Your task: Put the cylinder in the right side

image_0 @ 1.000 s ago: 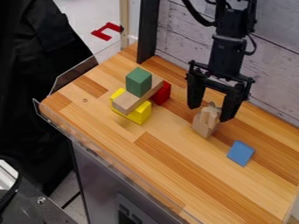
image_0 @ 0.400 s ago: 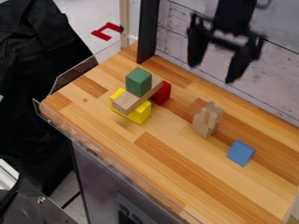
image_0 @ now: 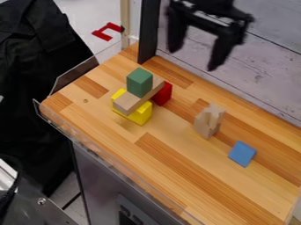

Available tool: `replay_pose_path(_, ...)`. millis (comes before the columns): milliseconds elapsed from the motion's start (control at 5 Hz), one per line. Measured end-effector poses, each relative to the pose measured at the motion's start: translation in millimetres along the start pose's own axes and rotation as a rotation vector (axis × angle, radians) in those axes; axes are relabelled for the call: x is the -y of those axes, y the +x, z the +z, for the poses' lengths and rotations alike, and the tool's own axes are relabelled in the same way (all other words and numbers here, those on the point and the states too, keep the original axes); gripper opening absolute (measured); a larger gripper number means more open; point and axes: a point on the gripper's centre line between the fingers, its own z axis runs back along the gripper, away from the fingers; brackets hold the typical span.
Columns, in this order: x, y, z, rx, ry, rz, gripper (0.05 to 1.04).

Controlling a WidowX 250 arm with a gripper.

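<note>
High over the back edge of the wooden table, the black gripper hangs open with nothing between its fingers. Below it and a little to the right, a group of light wooden pieces stands upright on the table, right of centre. Its parts are close together, and I cannot tell for certain which one is the cylinder. The gripper is apart from these pieces.
On the left part of the table a wooden plank rests across a yellow block and a red block, with a green block on top. A blue block lies to the right. A clear guard borders the left edge.
The gripper has risen away from the light wooden pieces, then shifted left and slightly up. The pieces and the other blocks have stayed in place.
</note>
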Motion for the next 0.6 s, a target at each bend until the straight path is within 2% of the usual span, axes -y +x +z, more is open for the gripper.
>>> replay_pose_path(200, -24.0, -4.9, -6.1, 0.037, -0.038, 0.072, 0.999)
replay_pose_path(400, -36.6, -1.8, -9.3, 0.057, -0.071, 0.090, 0.999)
replay_pose_path(600, -38.4, -0.4, -17.4, 0.021, -0.076, 0.074, 0.999)
